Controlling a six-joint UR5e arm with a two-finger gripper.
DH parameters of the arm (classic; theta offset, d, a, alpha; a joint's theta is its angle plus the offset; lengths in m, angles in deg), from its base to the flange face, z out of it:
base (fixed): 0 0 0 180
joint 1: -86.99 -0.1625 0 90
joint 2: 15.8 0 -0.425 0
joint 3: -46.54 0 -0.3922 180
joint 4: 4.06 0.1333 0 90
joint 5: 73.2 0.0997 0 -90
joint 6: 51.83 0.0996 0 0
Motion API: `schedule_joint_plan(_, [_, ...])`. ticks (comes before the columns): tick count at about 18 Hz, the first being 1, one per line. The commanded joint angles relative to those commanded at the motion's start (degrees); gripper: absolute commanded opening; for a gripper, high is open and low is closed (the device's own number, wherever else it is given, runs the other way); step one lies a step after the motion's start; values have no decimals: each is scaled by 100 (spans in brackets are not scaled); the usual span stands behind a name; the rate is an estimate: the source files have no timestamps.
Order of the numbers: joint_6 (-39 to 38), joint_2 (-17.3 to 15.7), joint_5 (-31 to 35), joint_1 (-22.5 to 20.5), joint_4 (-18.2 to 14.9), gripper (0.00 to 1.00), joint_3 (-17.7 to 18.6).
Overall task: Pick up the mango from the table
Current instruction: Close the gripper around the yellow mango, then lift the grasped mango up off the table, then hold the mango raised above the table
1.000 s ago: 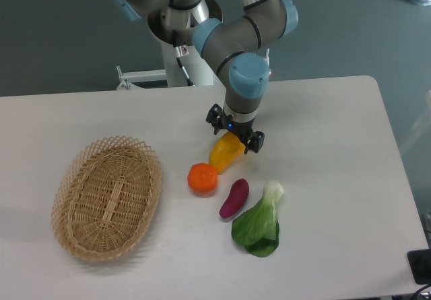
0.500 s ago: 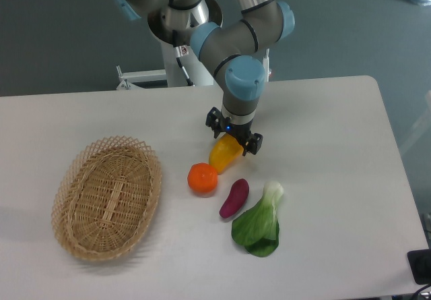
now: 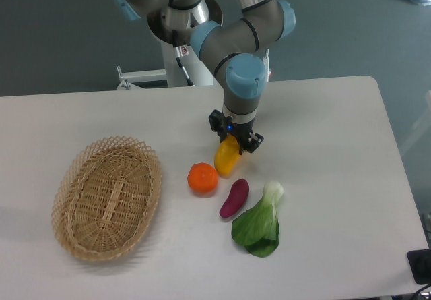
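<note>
The mango (image 3: 226,159) is yellow with an orange lower end and hangs tilted, its upper end between my fingers. My gripper (image 3: 233,138) is shut on the mango's upper end, just above the white-grey table (image 3: 323,131). The mango's lower tip is close to the table surface; I cannot tell whether it touches. The fingertips are mostly hidden by the wrist and the fruit.
A round orange (image 3: 203,178) lies just left of the mango's lower end. A purple sweet potato (image 3: 234,198) and a green bok choy (image 3: 259,223) lie in front. A wicker basket (image 3: 108,197) stands at the left.
The fingers have drawn closer together on the mango. The mango has swung from lying slanted to hanging more upright, and the wrist shifted slightly.
</note>
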Motion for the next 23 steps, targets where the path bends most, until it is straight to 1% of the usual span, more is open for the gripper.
schedule_joint_plan(2, [62,-123,0,-35,-9,44,-175])
schedule_joint_plan(3, [62,-175,-17,-96,-113,44,-411])
schedule_joint_plan(5, [53,-386,-96,-210,-193,44,-676])
schedule_joint_plan(6, [36,-422,-158,-220,-237,44,-799])
schedule_joint_plan(8, [9,-475,-176,-246,-482,44,-1089])
schedule_joint_plan(10, [-8,-475,-281,-281,-921,44,-1518])
schedule_joint_plan(12, [-9,-475,-430,-334,-1491,44,-2063])
schedule_joint_plan(14, [-9,-466,-448,-404,-2054,44,-2556])
schedule_joint_plan(16, [9,-457,-457,-466,-2494,44,-2908])
schedule_joint_plan(17, [53,-457,-457,-509,-2601,44,-2971])
schedule_joint_plan(23, [62,-396,-431,-466,-2531,44,-2980])
